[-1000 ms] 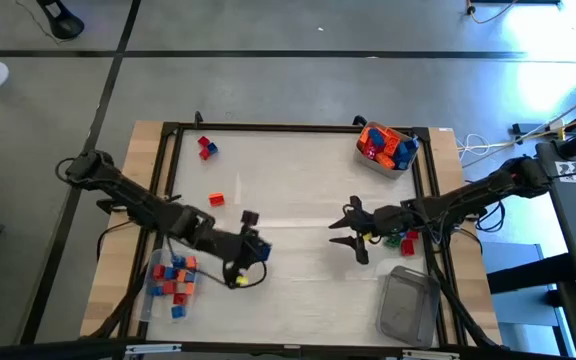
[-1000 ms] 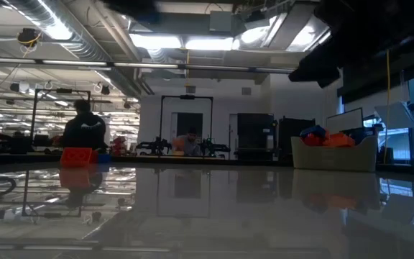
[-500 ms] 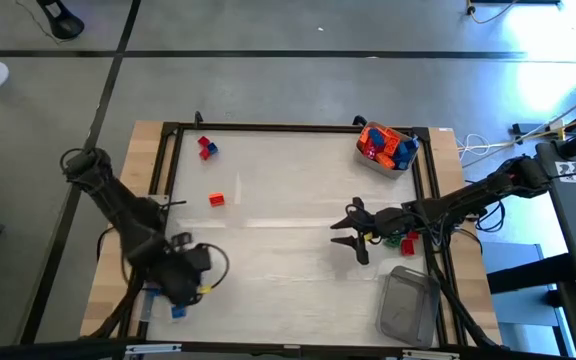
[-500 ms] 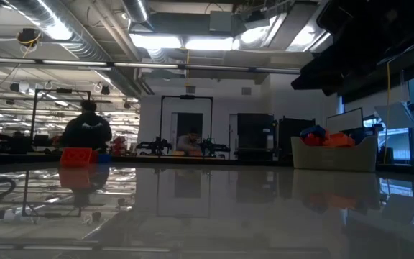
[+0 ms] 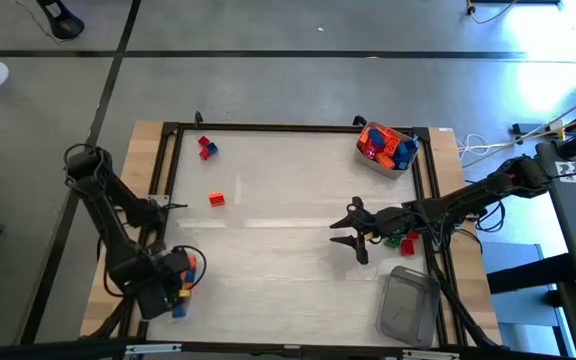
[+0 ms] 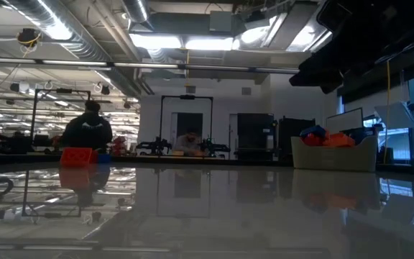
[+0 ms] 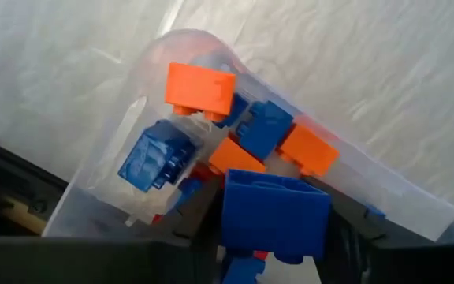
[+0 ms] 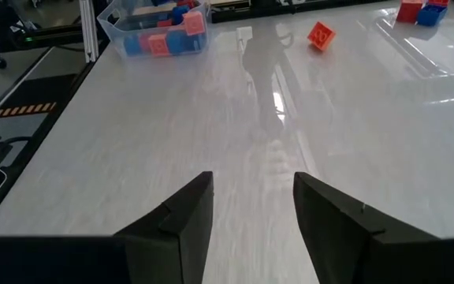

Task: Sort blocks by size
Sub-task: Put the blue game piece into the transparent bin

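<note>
My left gripper hangs over the clear tub at the table's near left corner, shut on a blue block. The tub holds several orange and blue blocks. An orange block and a few red blocks lie loose on the table's far left. My right gripper hovers open over the table's right middle, nothing between its fingers. My left gripper pinches the blue block by two opposite sides between its two fingers. The fingers come from above, pointing down. The block is lifted clear, right above the blocks in the tub.
A tub full of orange, blue and red blocks stands at the far right. A clear tub sits at the near right. A green and a red block lie under the right arm. A black frame borders the table.
My left gripper has swung from the table's middle toward its near left corner, carrying the blue block. It has rolled and tipped to point down, and it now stands over the tub.
</note>
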`<state>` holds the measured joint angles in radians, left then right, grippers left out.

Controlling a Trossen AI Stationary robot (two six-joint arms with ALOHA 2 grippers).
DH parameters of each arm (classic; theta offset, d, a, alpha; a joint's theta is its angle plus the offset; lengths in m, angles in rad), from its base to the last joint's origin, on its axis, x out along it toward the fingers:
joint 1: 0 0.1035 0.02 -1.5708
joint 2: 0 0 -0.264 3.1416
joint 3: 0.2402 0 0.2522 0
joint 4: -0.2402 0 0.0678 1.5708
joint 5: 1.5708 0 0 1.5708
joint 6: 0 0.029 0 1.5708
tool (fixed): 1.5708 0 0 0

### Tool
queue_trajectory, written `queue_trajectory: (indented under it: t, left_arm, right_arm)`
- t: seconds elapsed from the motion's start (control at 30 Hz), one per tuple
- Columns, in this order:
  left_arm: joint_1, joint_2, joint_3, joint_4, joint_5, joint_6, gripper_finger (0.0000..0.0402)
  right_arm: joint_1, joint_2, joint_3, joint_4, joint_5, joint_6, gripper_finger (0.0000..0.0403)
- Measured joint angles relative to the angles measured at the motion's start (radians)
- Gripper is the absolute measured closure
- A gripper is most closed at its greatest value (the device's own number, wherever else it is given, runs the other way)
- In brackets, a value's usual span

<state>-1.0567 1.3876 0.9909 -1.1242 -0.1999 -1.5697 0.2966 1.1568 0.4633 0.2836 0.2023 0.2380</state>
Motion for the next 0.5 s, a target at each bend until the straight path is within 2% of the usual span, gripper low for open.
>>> queue_trajectory:
  t: [0.1, 0.27, 0.37, 0.5]
  left_arm:
    - [0.015, 0.000, 0.000, 0.000, 0.000, -0.023, 0.0249]
    - [0.046, 0.000, 0.000, 0.001, 0.023, -0.049, 0.0195]
    - [0.065, 0.000, 0.000, 0.011, 0.065, -0.010, 0.0168]
    - [0.087, -0.021, 0.010, 0.010, 0.093, 0.032, 0.0153]
  right_arm:
    - [0.000, 0.000, 0.000, 0.000, 0.000, -0.001, 0.0226]
    - [0.000, 0.000, 0.000, 0.000, 0.000, -0.001, 0.0226]
    - [0.000, 0.000, 0.000, -0.001, 0.000, -0.001, 0.0226]
    - [0.000, 0.000, 0.000, -0.001, 0.000, -0.001, 0.0226]
